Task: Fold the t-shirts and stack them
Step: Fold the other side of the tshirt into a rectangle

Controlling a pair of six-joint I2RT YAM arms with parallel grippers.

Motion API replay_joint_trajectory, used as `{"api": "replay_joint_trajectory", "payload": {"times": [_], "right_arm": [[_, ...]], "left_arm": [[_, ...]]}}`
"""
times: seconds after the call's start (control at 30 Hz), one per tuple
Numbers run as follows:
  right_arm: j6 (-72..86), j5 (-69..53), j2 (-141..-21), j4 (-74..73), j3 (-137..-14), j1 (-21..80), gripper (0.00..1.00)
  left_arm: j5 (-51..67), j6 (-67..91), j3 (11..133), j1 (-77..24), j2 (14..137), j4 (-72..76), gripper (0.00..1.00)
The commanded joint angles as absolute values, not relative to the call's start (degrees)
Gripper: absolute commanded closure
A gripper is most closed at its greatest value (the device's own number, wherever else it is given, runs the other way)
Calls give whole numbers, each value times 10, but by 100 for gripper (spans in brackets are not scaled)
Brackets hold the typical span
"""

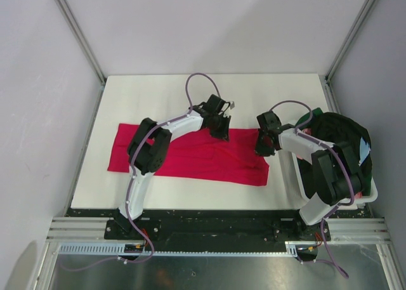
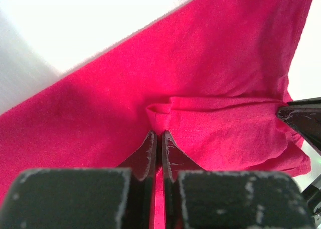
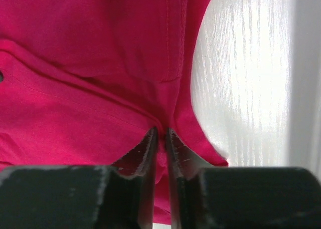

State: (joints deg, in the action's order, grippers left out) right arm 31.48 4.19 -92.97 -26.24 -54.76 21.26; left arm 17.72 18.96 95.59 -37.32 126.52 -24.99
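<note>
Only overhead shows tub (image 1: 372,190) beside red t-shirt (image 1: 203,163).

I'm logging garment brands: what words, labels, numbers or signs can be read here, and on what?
None can be read. The red t-shirt is plain cloth in every view; no print shows on the white tub or the black shirt in it.

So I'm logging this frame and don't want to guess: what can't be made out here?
Clothes in the tub: top view, the right arm covers most of them; no count possible.
Red shirt, far edge: top view, the left gripper and right gripper sit over parts of it; wrist views crop it.
How much cloth each gripper has pinched: wrist views, the shut fingers hide it.
</note>
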Motion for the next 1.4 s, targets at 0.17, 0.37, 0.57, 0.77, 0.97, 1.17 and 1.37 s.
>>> {"api": "replay_joint_trajectory", "payload": {"times": [0.17,0.37,0.57,0.77,0.97,1.17,1.37], "right_arm": [[317,70,-877,-298,-559,226,97],[316,68,-834,-326,-565,235,100],[319,75,-797,-358,-567,258,100],[332,88,-774,-386,-567,291,100],[341,99,-776,-394,-562,317,100],[347,101,-778,-392,-556,328,100],[348,101,-764,-400,-555,330,100]], "left_arm": [[179,178,932,-379,1203,-251,98],[167,182,905,-384,1171,-250,98],[160,187,880,-393,1149,-249,98],[153,196,849,-401,1132,-245,99],[148,200,822,-406,1119,-240,98],[146,201,808,-408,1112,-236,99],[147,201,802,-409,1101,-235,99]]}}
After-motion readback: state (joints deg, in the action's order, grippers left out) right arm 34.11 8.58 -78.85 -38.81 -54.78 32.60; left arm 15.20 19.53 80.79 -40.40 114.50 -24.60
